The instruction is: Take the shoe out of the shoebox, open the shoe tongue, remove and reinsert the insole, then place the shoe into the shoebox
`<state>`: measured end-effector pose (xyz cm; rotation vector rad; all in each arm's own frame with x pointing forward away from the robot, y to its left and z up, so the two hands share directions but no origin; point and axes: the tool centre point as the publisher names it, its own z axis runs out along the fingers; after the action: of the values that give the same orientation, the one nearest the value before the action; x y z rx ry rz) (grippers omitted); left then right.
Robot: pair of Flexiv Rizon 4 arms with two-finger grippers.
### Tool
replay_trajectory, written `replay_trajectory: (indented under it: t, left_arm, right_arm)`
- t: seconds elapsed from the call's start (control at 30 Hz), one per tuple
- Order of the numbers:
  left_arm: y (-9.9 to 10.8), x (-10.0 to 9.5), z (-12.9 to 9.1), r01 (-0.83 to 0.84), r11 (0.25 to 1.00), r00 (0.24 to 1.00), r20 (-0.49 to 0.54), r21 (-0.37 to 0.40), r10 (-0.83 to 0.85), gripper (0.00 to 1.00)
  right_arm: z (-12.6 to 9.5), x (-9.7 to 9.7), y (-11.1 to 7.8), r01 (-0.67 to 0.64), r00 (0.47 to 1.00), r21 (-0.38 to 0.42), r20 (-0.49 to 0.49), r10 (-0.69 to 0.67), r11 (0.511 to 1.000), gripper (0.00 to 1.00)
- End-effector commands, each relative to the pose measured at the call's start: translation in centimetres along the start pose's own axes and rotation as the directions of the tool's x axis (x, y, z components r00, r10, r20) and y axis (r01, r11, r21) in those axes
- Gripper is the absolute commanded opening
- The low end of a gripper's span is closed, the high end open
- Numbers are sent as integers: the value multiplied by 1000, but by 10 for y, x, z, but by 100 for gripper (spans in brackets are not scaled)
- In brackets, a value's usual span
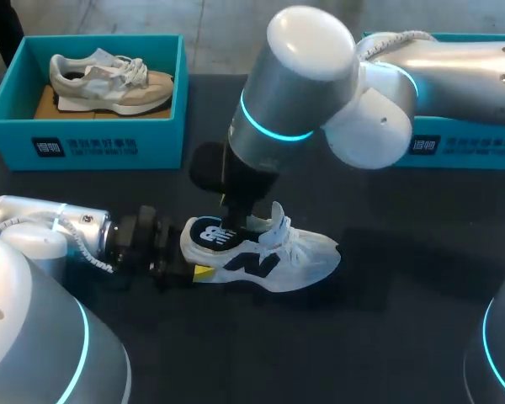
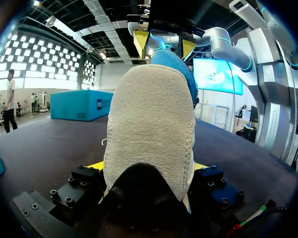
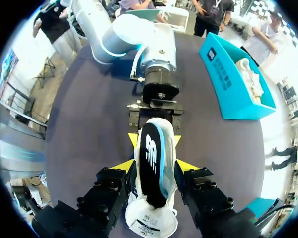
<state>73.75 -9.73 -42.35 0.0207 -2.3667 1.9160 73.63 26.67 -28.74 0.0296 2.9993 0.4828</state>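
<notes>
While the left gripper (image 1: 194,271) is clamping the white shoe (image 1: 265,257) by its heel at mid-table, the right gripper (image 1: 236,223) is hanging over the dark insole (image 1: 212,234) (whether it grips, I cannot tell), with its arm blocking part of the far right box (image 1: 454,147). A beige shoe (image 1: 109,80) is lying in the far left shoebox (image 1: 164,126).

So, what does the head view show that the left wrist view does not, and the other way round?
Only the head view shows the beige shoe, lying in a blue box, and the white shoe's whole side with laces and toe. Only the left wrist view shows the rough back of the heel close up, with the left hand's yellow fingertips on its two sides. Both show the white shoe on the dark table, the left hand holding its heel, the right hand above it, and the insole rising out of it.
</notes>
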Motion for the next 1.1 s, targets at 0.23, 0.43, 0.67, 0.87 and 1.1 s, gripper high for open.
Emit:
replay_trajectory:
  t: [0.23, 0.43, 0.67, 0.87, 1.1]
  left_arm:
    - [4, -1, 3, 1, 1000, 1000, 4, 0, -1, 0]
    - [4, -1, 3, 1, 1000, 1000, 4, 0, -1, 0]
    - [4, -1, 3, 1, 1000, 1000, 4, 0, -1, 0]
    - [4, -1, 3, 1, 1000, 1000, 4, 0, -1, 0]
    - [4, -1, 3, 1, 1000, 1000, 4, 0, -1, 0]
  right_arm:
    - [20, -9, -4, 12, 992, -27, -124, -15, 1000, 47]
    - [29, -14, -8, 8, 989, -32, -144, -12, 999, 49]
    - [38, -19, -9, 21, 984, -53, -173, -30, 998, 49]
    - [48, -19, -9, 26, 976, -60, -216, -38, 998, 48]
    - [58, -19, -9, 20, 968, -70, -250, -37, 997, 46]
